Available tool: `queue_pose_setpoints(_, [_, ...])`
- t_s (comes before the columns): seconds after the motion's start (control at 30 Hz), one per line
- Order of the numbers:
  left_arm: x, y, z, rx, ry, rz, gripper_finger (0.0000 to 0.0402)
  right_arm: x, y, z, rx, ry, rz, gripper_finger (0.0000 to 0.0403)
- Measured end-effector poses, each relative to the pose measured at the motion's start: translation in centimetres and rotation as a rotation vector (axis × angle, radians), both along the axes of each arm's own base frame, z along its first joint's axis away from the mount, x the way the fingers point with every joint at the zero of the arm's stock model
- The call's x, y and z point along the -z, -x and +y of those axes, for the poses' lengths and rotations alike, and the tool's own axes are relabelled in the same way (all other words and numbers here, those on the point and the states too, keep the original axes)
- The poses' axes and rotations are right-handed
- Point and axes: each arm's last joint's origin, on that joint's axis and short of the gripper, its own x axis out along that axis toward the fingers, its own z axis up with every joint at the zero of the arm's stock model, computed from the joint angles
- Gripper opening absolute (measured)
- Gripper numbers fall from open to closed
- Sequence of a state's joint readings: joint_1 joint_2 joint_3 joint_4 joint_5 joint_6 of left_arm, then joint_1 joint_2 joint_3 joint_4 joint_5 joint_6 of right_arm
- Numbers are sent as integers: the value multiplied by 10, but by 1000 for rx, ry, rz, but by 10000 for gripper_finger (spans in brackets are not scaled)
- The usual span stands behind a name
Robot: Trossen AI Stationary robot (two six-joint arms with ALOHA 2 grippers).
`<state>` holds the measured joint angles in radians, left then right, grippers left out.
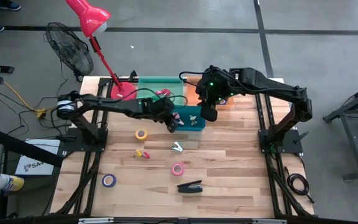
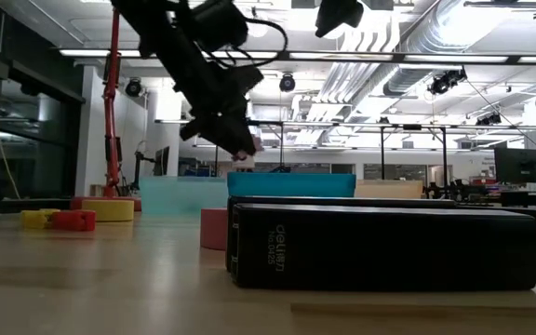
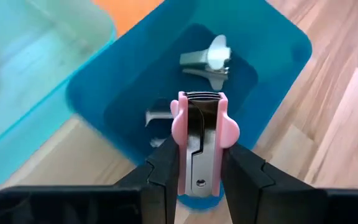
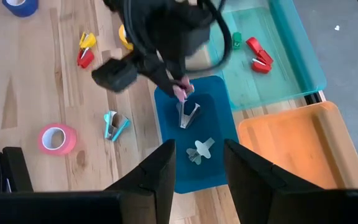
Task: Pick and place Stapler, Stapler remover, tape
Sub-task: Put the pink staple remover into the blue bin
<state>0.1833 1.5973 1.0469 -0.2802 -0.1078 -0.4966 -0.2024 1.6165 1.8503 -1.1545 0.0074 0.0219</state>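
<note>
Wooden table (image 1: 229, 168) under me carries a blue bin (image 3: 135, 81); above it my left gripper (image 3: 194, 165) is closed narrow on a pink staple remover (image 3: 201, 137). My right gripper (image 4: 194, 165) hovers half-spread, holding nothing. Near the front edge lies the stapler (image 1: 190, 186), marked "deli" in the low view, tape rolls (image 1: 178, 168) scattered around.

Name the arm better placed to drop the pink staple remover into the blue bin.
Left. The left gripper is shut on the pink staple remover right above the blue bin; the right gripper hovers empty.
</note>
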Motion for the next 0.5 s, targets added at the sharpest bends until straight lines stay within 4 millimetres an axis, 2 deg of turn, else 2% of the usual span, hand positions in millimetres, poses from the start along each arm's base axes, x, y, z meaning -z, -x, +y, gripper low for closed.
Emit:
queue_pose_setpoints(0.27, [9,-19,5,26,-2,29,89,0,0,0,12,-9,-2,124])
queue_pose_setpoints(0.5, [14,-19,5,72,-40,64,98,0,0,0,28,-13,-3,124])
